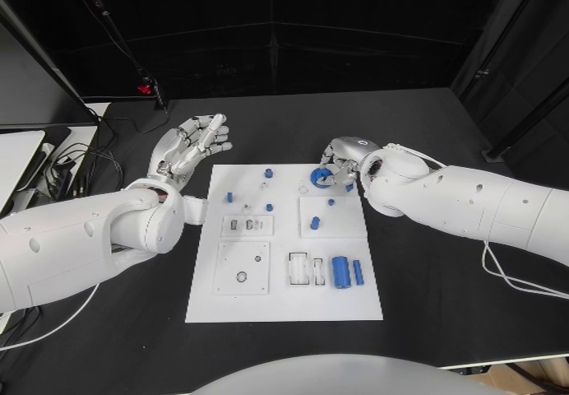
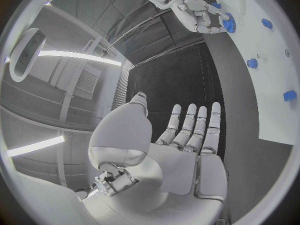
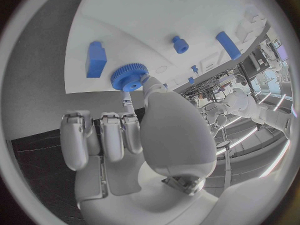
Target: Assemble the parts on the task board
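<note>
The white task board point(image 1: 284, 304) lies mid-table. A blue gear point(image 1: 319, 176) sits at the board's far right part, and my right hand point(image 1: 346, 158) pinches it between thumb and a finger; the gear point(image 3: 129, 78) rests flat against the board point(image 3: 137, 25). The left wrist view shows that hand point(image 2: 200, 12) at the gear point(image 2: 229, 23) too. My left hand point(image 1: 196, 144) hovers off the board's far left corner, fingers point(image 2: 194, 127) straight and apart, holding nothing. Small blue pegs point(image 1: 268, 173) point(image 1: 316, 222) stand on the board; two blue cylinders point(image 1: 341, 271) lie near its right edge.
Pale inset plates point(image 1: 242, 267) sit on the board's nearer half. Cables and a monitor edge point(image 1: 24, 164) crowd the table's left side. A stand with a red clip point(image 1: 145, 85) rises at the back left. A blue block point(image 3: 95, 59) lies beside the gear.
</note>
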You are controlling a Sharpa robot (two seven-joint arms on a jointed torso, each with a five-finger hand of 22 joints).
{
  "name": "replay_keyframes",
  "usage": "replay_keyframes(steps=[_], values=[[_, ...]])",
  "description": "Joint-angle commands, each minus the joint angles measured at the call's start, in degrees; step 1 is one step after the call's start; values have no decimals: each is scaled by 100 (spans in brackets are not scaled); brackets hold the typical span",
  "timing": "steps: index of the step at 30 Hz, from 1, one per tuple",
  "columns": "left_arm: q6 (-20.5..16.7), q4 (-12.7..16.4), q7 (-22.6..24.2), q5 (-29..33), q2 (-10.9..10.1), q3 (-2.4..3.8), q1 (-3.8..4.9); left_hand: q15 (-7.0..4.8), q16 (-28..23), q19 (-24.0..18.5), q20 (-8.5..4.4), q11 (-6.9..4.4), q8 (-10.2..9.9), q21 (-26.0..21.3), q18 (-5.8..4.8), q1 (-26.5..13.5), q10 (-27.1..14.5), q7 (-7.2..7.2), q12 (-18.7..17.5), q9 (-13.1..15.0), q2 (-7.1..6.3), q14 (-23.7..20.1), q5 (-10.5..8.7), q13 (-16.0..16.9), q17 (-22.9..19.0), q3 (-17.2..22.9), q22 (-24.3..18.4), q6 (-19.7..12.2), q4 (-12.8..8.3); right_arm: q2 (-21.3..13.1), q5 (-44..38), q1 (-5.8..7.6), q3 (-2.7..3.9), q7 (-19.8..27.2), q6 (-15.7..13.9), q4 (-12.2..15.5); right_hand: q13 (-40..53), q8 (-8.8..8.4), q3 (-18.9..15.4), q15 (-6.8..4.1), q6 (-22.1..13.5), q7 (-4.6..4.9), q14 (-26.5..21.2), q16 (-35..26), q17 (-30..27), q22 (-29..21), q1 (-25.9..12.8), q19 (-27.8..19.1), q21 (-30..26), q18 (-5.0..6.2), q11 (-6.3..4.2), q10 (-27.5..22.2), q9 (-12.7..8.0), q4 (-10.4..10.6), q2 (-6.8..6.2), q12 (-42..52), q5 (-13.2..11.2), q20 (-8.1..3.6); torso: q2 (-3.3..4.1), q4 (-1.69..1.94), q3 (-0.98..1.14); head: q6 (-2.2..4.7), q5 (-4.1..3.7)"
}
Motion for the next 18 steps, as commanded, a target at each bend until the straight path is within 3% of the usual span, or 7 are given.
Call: replay_keyframes(steps=[1, 7, 18], values=[[59, 4, 1048, -46, -4, 3, 7, 30, -37, -38, -17, 16, -32, -9, 46, 6, 39, 864, 9, -6, 44, 5, 18, -6, 2, -35, -7, 7, -7, -5, -47, -4, -8, -28, 7, 14, 1507, -20, 27, -46, 95, -49, 596, 14, 1509, 1509, 79, 606, 19, -42, -38, 617, 26, 1, 38, 14, -8, -38, 0, 0, -1, 5, -10], [56, 7, 1046, -46, -10, 3, 7, 30, -37, -38, -17, 16, -32, -9, 46, 6, 39, 864, 9, -6, 44, 5, 18, -6, 2, -35, -7, 7, -7, -14, -49, -6, -8, 47, -131, 38, 1507, -96, 55, -43, 266, -39, 596, 14, 1509, 1509, 105, 606, 19, -42, -32, 617, 23, -7, 58, 14, -13, -38, 0, 4, -1, 11, -11], [61, 9, 1041, -46, -18, 3, 7, 30, -37, -38, -17, 16, -32, -9, 46, 6, 39, 864, 9, -6, 44, 5, 18, -6, 2, -35, -7, 7, -7, -144, 14, -16, -5, 433, -863, 288, 1507, -193, 88, -26, 445, 7, 596, 14, 1509, 1509, 153, 606, 19, -42, 5, 617, 20, -44, 68, 14, -3, -27, 1, 6, 0, 15, 18]])
